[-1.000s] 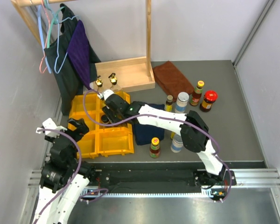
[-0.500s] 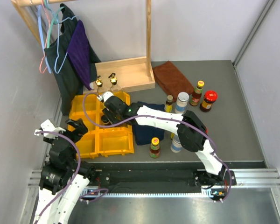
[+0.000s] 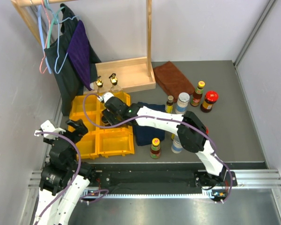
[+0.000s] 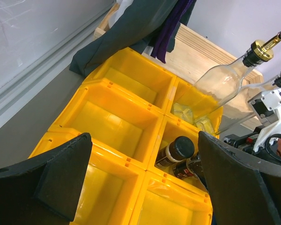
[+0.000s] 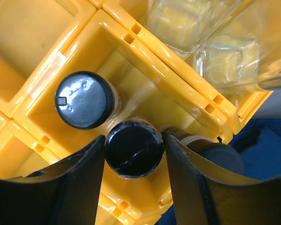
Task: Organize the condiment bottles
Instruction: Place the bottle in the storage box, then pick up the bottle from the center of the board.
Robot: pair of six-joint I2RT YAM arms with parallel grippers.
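In the right wrist view a dark bottle with a black cap [image 5: 133, 154] stands in a yellow bin compartment [image 5: 145, 89]. My right gripper [image 5: 133, 137] straddles the cap, open by narrow gaps on both sides. A second dark bottle [image 5: 84, 99] stands beside it and a third [image 5: 210, 154] leans at the right. From above, the right gripper [image 3: 105, 119] is over the bins [image 3: 114, 143]. Two clear gold-topped bottles [image 3: 113, 80] stand in the back right bin compartment. My left gripper [image 4: 144, 140] hangs wide open and empty above the near bins, seen from above at the bins' left edge [image 3: 77, 127].
Right of the bins stand more bottles: a yellow-capped one [image 3: 155, 147], a white-lidded jar [image 3: 182, 102], a red-lidded jar [image 3: 210, 101] and others. A blue cloth [image 3: 147, 133], a brown cloth [image 3: 172, 78], a wooden rack base [image 3: 126, 75] and hanging clothes [image 3: 75, 51] surround them.
My right gripper's jaws have parted slightly from the black cap, and the arm has sunk a little. The left arm shifted slightly, then stayed still.
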